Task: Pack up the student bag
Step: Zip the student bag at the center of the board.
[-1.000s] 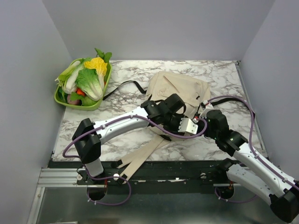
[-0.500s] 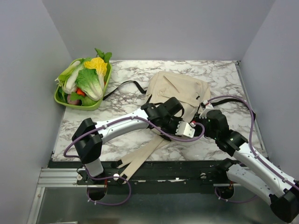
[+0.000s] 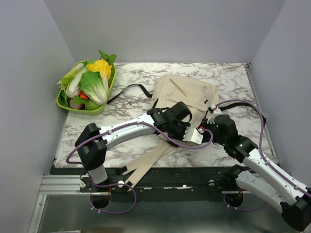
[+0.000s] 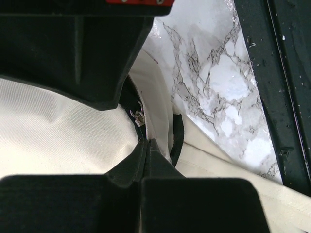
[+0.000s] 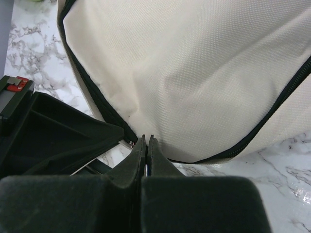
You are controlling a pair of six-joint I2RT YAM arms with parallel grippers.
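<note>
Beige student bag [image 3: 187,92] is laid on the marble worktop [image 3: 233,80], stretched away from both hands. Left hand [image 4: 146,142] and right hand [image 5: 146,140] are each closed tight, tips set at the black zipper trim [image 5: 284,95] on its near edge, equally close. A pinched pull cannot be confirmed.

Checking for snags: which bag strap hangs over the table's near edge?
The beige strap, trailing past the front edge; the black strap lies wholly on the tabletop.

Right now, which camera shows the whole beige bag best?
The top external view: the student bag lies there nearly whole. Both wrist views show only close-up cloth and its black zipper trim.
</note>
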